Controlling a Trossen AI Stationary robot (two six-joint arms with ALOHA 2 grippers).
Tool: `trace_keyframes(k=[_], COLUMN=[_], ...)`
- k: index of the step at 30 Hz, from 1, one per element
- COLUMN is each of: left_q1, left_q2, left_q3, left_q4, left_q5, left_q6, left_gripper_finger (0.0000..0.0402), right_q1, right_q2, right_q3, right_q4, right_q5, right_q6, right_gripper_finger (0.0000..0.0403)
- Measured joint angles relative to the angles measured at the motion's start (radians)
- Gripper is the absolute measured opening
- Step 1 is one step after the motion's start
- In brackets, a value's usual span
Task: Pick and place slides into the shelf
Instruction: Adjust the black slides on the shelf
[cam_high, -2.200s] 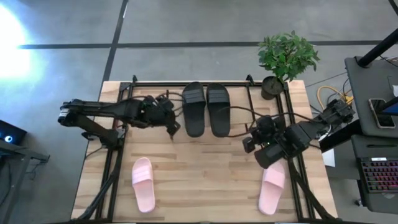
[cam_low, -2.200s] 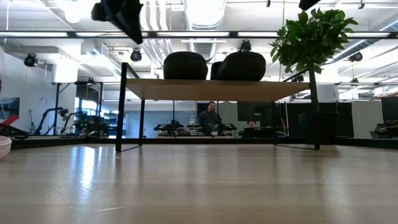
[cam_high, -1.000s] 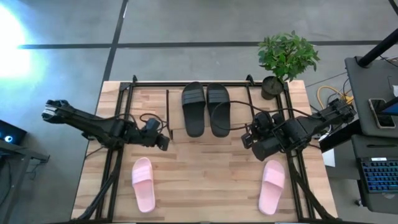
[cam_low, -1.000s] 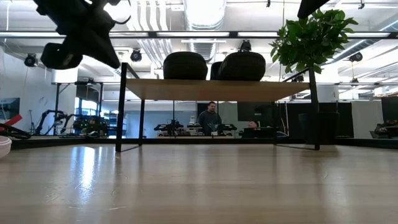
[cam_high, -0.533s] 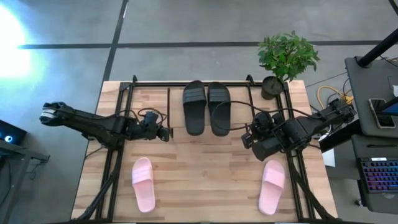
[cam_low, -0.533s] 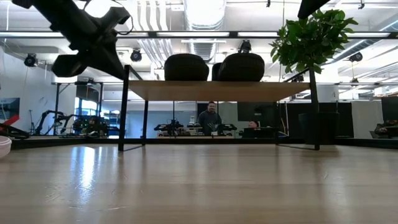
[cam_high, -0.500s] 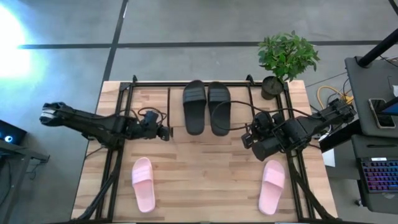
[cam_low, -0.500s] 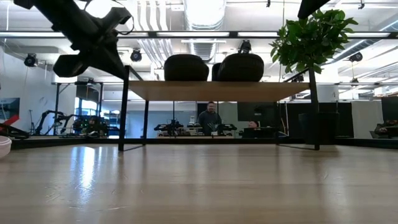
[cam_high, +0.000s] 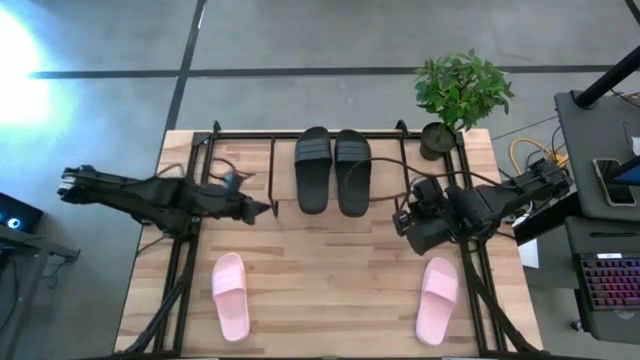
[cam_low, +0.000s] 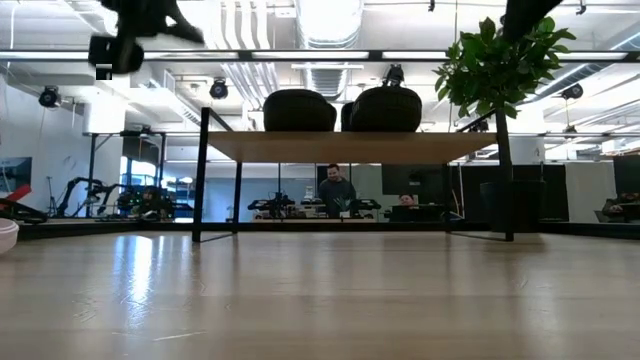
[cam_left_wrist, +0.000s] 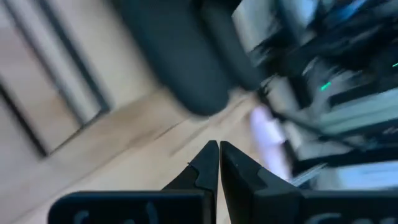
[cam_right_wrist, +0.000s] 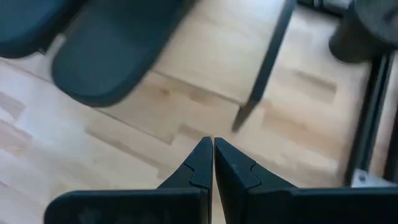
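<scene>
Wood counter (cam_high: 330, 270) carries the shelf (cam_high: 385, 170), black slides (cam_high: 333, 172) paired on its board. Pink slides (cam_high: 231, 294) lie near the front corners. Left hand (cam_high: 262, 208), clenched, hovers beside the shelf; right hand (cam_high: 402, 222), clenched, hovers opposite.

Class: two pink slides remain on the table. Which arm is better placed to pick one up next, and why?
Probably the right: its gripper hangs empty, well behind the right pink slide. The left gripper sits farther from its pink slide.
</scene>
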Motion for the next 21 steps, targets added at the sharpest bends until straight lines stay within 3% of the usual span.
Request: trace_keyframes(k=[5, 10, 16, 21], left_q1=[0.010, 0.085, 0.288, 0.435], left_q2=[0.019, 0.112, 0.209, 0.231], left_q3=[0.110, 0.239, 0.268, 0.267], left_q4=[0.013, -0.081, -0.121, -0.119], left_q5=[-0.067, -0.064, 0.162, 0.262], left_q6=[0.106, 0.249, 0.372, 0.456], left_gripper_finger=[0.0001, 0.0001, 0.0001, 0.0001], right_q1=[-0.170, -0.374, -0.613, -0.689], right_q2=[0.006, 0.007, 0.018, 0.070], right_q3=[0.000, 0.000, -0.006, -0.017], right_q4=[0.112, 0.240, 0.321, 0.386], right_q5=[-0.102, -0.202, -0.360, -0.417], right_q6=[-0.219, -0.448, -0.628, -0.710], right_gripper_finger=[0.0009, 0.0009, 0.0009, 0.0009])
